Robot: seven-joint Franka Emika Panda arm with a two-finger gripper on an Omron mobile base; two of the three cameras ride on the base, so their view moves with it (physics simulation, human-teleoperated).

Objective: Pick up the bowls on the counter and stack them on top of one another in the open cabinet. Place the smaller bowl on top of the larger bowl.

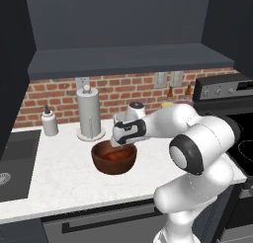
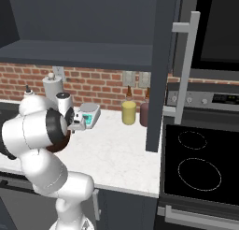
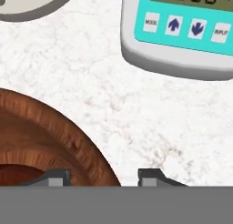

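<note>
Larger bowl on counter, before paper towel holder and scale; dispenser behind left, sink far left, stovetop right.

The larger bowl looks like grained, slightly glossy wood; the counter like smooth veined marble.

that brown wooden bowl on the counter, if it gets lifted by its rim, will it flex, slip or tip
The bowl looks like thick-walled wood, so it probably stays rigid. Its smooth, rounded rim could slide between the end effector's narrow fingertips. Gripped on one side, a bowl this deep and wide may tilt.
</note>
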